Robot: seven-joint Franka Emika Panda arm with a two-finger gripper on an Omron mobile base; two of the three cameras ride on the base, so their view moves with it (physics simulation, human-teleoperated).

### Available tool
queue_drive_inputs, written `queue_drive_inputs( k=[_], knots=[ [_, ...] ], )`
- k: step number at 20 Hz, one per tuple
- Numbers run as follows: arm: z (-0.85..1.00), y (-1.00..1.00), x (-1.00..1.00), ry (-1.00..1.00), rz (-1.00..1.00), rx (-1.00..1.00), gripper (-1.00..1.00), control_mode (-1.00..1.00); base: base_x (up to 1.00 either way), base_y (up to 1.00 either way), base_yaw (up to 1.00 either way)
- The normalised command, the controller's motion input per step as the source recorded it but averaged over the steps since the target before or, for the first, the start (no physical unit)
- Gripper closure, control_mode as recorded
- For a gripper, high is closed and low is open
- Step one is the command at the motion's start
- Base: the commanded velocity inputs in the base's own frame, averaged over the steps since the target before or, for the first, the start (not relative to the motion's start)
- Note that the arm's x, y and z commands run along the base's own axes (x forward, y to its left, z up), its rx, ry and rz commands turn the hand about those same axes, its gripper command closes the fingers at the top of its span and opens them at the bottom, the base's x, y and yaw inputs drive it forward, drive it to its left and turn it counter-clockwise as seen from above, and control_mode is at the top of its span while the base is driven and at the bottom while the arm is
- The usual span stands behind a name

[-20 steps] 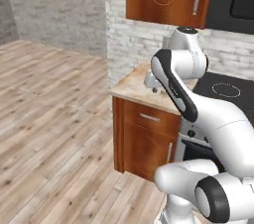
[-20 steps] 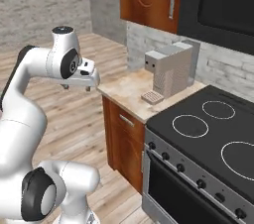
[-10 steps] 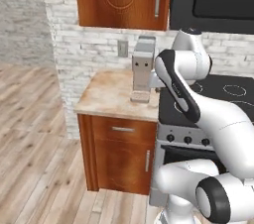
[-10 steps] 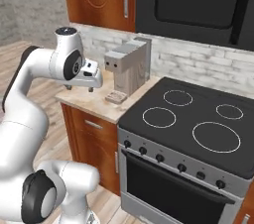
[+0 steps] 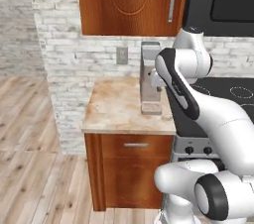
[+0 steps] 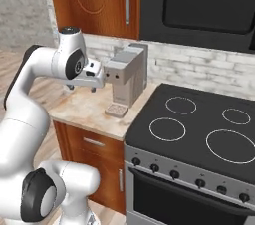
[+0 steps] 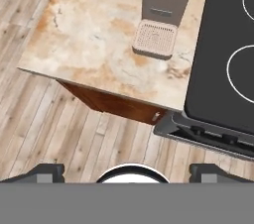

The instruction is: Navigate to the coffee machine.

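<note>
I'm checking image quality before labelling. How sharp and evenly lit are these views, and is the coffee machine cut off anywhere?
Left base view: soft, even light, and the arm hides the right side of the coffee machine. Right base view: the machine shows whole, with faint glare on the stove. Hand view: slightly blurred, the machine's top cropped, its drip tray clear.

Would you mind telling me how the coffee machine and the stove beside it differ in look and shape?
The coffee machine is tall, narrow and grey; the stove is wide, flat-topped and black. The machine stands on the marble counter, while the stove stands beside it with white burner rings and front knobs. Both sit against the brick wall.
</note>
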Motion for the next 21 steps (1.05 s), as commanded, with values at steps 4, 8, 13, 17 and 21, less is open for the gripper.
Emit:
queue_drive_inputs(
  k=[4, 8, 13, 17, 21],
  knots=[
    [0.00, 0.00, 0.00, 0.00, 0.00, 0.00, -1.00, 1.00, 0.55, 0.32, -0.28],
    [0.00, 0.00, 0.00, 0.00, 0.00, 0.00, -1.00, 1.00, 0.44, 0.38, -0.26],
    [0.00, 0.00, 0.00, 0.00, 0.00, 0.00, -1.00, 1.00, 0.42, 0.43, -0.22],
    [0.00, 0.00, 0.00, 0.00, 0.00, 0.00, -1.00, 1.00, 0.27, 0.04, -0.14],
    [0.00, 0.00, 0.00, 0.00, 0.00, 0.00, -1.00, 1.00, 0.34, 0.01, -0.12]
  ],
)
